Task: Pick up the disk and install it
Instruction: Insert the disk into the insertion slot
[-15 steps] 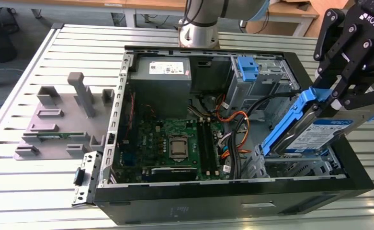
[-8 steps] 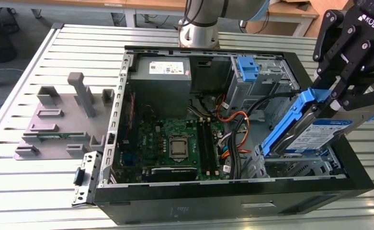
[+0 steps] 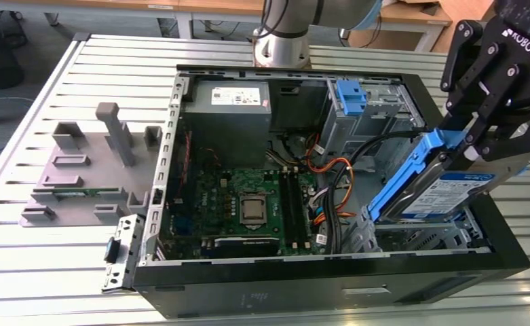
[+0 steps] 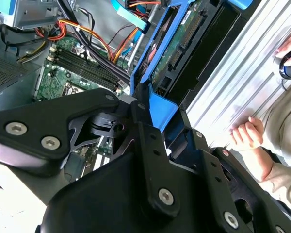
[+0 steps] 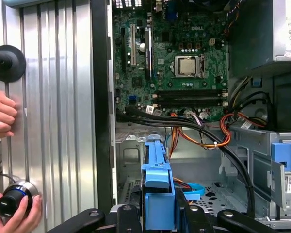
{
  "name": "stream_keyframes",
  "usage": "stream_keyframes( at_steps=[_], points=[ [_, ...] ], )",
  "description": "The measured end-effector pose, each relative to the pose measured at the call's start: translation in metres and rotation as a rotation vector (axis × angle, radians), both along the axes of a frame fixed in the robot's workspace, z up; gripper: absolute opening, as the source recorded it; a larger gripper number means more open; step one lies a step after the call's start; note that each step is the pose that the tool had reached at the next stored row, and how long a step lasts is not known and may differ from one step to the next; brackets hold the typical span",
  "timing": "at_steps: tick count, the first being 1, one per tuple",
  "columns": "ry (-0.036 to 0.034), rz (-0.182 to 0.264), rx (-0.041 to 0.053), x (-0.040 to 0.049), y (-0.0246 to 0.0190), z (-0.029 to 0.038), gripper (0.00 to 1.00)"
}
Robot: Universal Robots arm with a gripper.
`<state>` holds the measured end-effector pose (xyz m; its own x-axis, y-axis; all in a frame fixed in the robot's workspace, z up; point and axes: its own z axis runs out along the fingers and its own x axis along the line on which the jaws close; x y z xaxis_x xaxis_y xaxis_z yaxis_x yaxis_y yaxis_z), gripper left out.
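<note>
My gripper [image 3: 471, 144] is opening around the disk [image 3: 435, 195], a silver drive with a white-and-blue label and blue side rails. The disk is tilted, its lower end over the drive bay [image 3: 425, 239] at the exterior view's right of the open computer case [image 3: 337, 275]. In the second wrist view the disk [image 4: 183, 44] shows its circuit-board side and a blue rail, between the black fingers [image 4: 144, 127]. In the first wrist view the disk [image 5: 157, 180] is seen edge-on, rising from the gripper [image 5: 157, 216] above the bay floor.
Inside the case lie the motherboard [image 3: 246, 197], a grey power-supply box [image 3: 233, 112], an upright blue latch [image 3: 350, 96] and black and orange cables [image 3: 337, 176]. A grey fixture [image 3: 83, 170] sits on the slatted table. A person's hands [image 5: 2, 114] rest beside the case.
</note>
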<state>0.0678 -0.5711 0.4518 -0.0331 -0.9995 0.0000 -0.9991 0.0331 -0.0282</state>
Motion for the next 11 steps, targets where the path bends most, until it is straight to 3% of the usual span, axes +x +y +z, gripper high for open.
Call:
stream_keyframes(
  at_steps=[11],
  points=[
    [0.0, 0.0, -0.0001, 0.0, 0.0, -0.0195, 0.36]
  ],
)
